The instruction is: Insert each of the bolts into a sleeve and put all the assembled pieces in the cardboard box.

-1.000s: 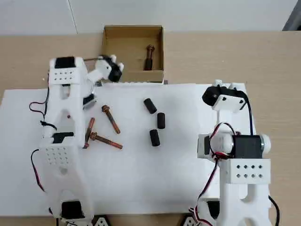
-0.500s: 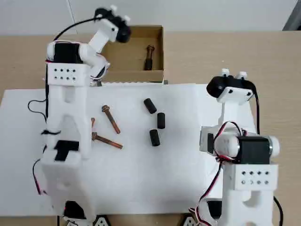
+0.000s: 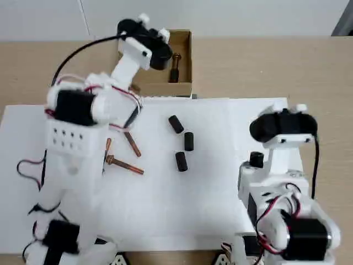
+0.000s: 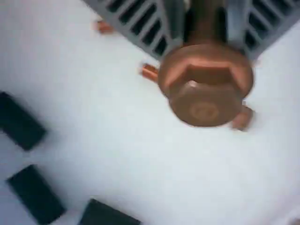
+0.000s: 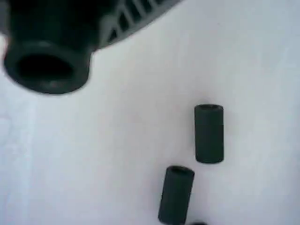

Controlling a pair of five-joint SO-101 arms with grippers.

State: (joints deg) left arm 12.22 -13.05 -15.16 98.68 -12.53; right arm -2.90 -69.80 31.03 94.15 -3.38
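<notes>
**Both end effectors loaded: bolt on the left, sleeve on the right**

1. Left end effector (image 4: 205,21): the ribbed grey fingers (image 4: 136,21) are closed on the shank of the held bolt (image 4: 206,86). The bolt is copper-coloured, with a hexagonal head on a round flange, and the head faces the wrist camera. It hangs above the white sheet (image 3: 193,210).

2. Right end effector (image 5: 70,28): it is closed on the held sleeve (image 5: 47,65). This is a short black cylinder, and its open round bore faces the wrist camera. The right arm stands near the right edge of the table (image 3: 248,66), above the sheet.

3. Loose sleeves (image 3: 188,141): three black cylinders lie on their sides in a short row mid-sheet. They are close together but not touching.

4. Loose bolts (image 3: 124,165): three copper bolts lie flat on the left part of the sheet. Two are partly covered by the left arm in the high view, and two appear to meet near their heads. It cannot be told whether they touch.

5. Cardboard box (image 3: 160,88): it is open-topped and sits at the far edge of the table, just beyond the sheet. One assembled piece (image 3: 175,66), a bolt with a dark sleeve on its shank, lies inside against the right wall.
</notes>
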